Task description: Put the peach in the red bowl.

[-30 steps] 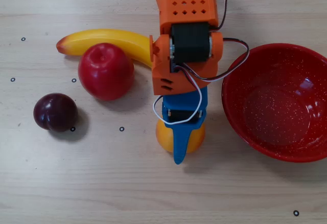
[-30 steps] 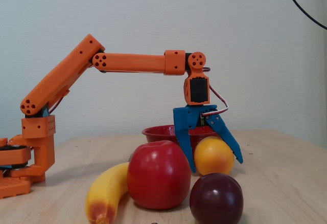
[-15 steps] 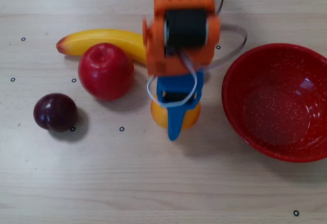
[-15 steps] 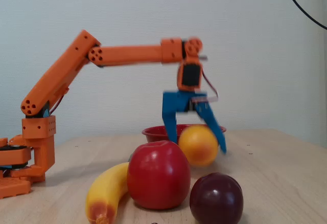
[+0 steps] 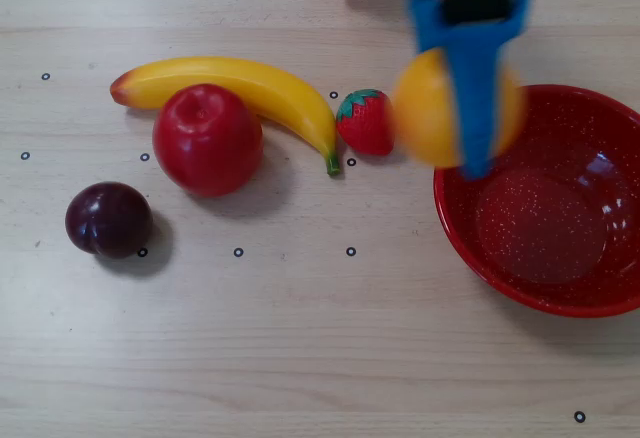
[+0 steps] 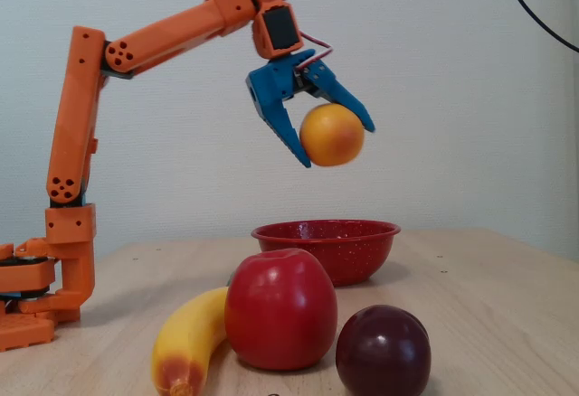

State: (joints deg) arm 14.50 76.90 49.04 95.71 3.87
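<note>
The peach (image 6: 331, 135), round and yellow-orange, hangs in my blue gripper (image 6: 336, 146) high above the table. In the overhead view the peach (image 5: 424, 108) shows on both sides of a blue finger, over the left rim of the red bowl (image 5: 600, 138). The gripper (image 5: 470, 153) is shut on the peach. The glossy speckled red bowl (image 6: 298, 233) stands on the table below, with nothing in it.
A red apple (image 5: 207, 139), a yellow banana (image 5: 245, 86), a toy strawberry (image 5: 364, 121) and a dark purple plum (image 5: 108, 219) lie left of the bowl in the overhead view. The orange arm (image 6: 77, 143) rises from its base at the left in the fixed view.
</note>
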